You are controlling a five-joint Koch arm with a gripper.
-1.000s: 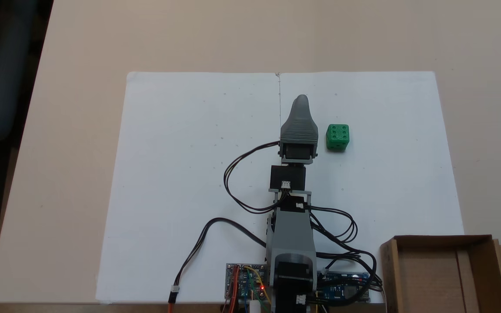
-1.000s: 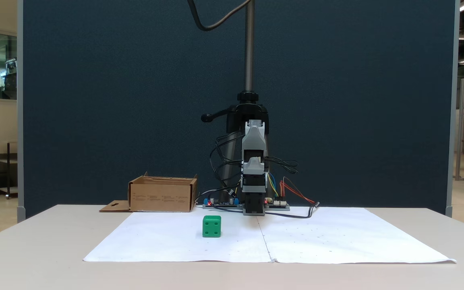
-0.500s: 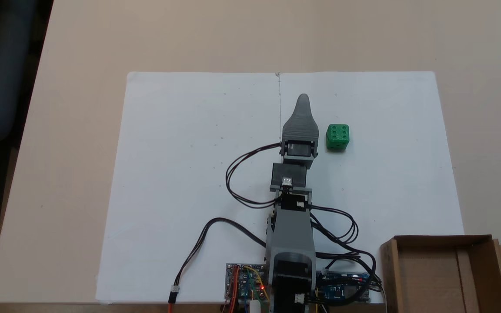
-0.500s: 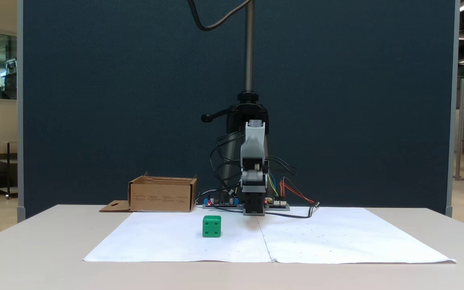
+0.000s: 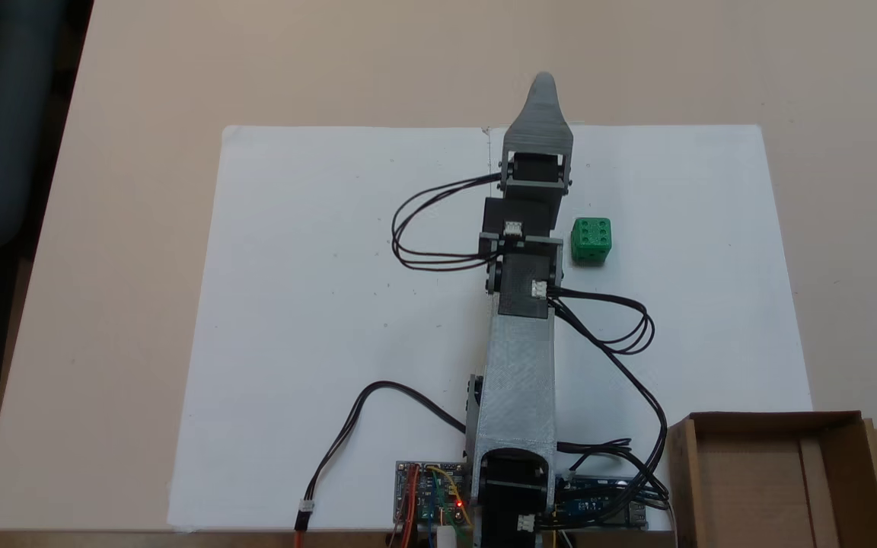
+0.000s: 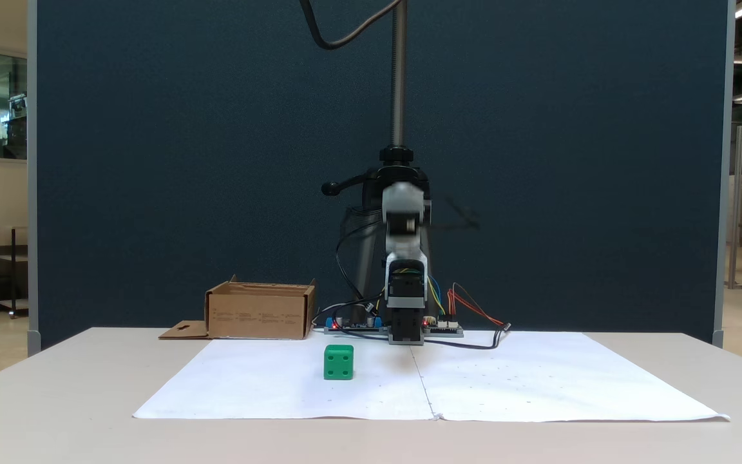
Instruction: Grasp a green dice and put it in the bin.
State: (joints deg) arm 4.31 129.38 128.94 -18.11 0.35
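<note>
The green dice point(image 5: 591, 241) sits on the white paper point(image 5: 317, 304), just beside my arm point(image 5: 518, 365). My pincer point(image 5: 543, 82) reaches past the paper's far edge; if it is spread, I cannot tell. The bin point(image 5: 777, 479) stands well apart at the table point(image 5: 141, 91) corner.

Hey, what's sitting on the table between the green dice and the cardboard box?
Between the small green plastic dice and the brown cardboard box, the top-down fixed view shows bare white paper, crossed near the arm by looping black cables.
</note>
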